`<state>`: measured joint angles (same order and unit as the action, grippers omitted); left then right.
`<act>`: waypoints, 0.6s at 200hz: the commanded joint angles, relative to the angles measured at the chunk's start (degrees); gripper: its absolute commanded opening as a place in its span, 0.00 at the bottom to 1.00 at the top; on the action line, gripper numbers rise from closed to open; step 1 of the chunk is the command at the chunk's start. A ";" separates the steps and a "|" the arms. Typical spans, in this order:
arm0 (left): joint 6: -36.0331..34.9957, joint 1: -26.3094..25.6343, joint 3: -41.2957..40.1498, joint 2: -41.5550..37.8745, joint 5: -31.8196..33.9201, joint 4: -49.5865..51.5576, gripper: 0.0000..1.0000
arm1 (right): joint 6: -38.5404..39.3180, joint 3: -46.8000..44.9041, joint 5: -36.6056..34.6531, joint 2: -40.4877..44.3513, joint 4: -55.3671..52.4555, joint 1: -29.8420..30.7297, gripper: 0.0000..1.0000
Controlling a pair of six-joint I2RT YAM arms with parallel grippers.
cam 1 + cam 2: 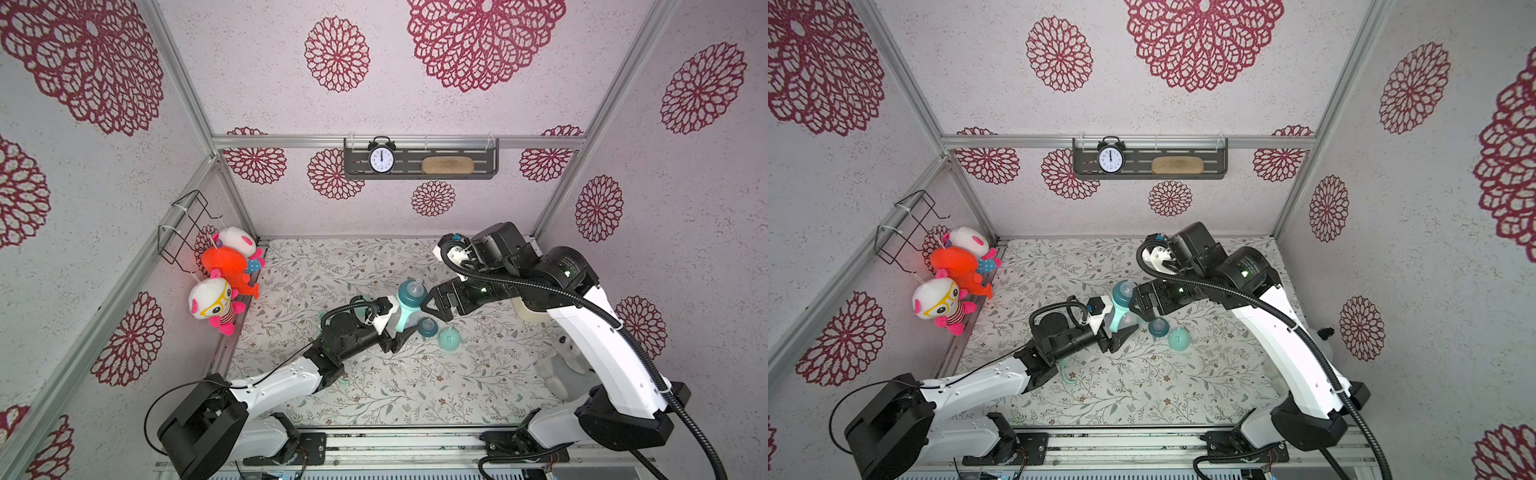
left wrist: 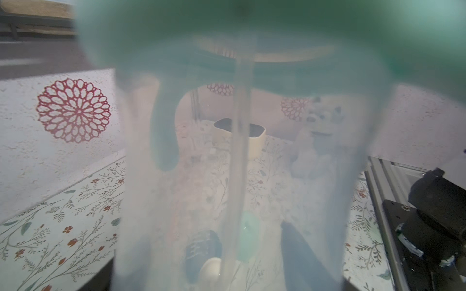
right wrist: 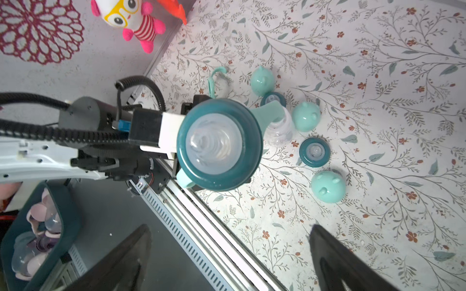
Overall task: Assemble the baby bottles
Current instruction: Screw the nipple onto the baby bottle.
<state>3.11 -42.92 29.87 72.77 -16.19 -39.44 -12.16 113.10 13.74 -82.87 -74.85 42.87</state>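
The baby bottle (image 1: pixel 409 305) looks light, stiff and slick: clear body, dark teal collar (image 3: pixel 252 131), soft nipple (image 3: pixel 214 143), mint handles (image 3: pixel 269 110). It is best taken by the body or collar, never the nipple. It sits mid-frame in both top views, with the left gripper (image 1: pixel 404 332) clamped on its body. The right gripper (image 1: pixel 431 306) — jaws spread wide, empty — faces it. Loose caps (image 3: pixel 327 186) lie on the table (image 3: pixel 378 75), right of centre.
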 commanded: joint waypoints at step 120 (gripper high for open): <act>5.15 0.20 -6.35 -4.20 -4.81 0.59 0.00 | 14.51 -7.97 -3.03 -1.58 6.84 4.57 0.96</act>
<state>7.64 -42.85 24.32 70.06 -20.51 -37.15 0.01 106.19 11.75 -83.70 -70.39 47.18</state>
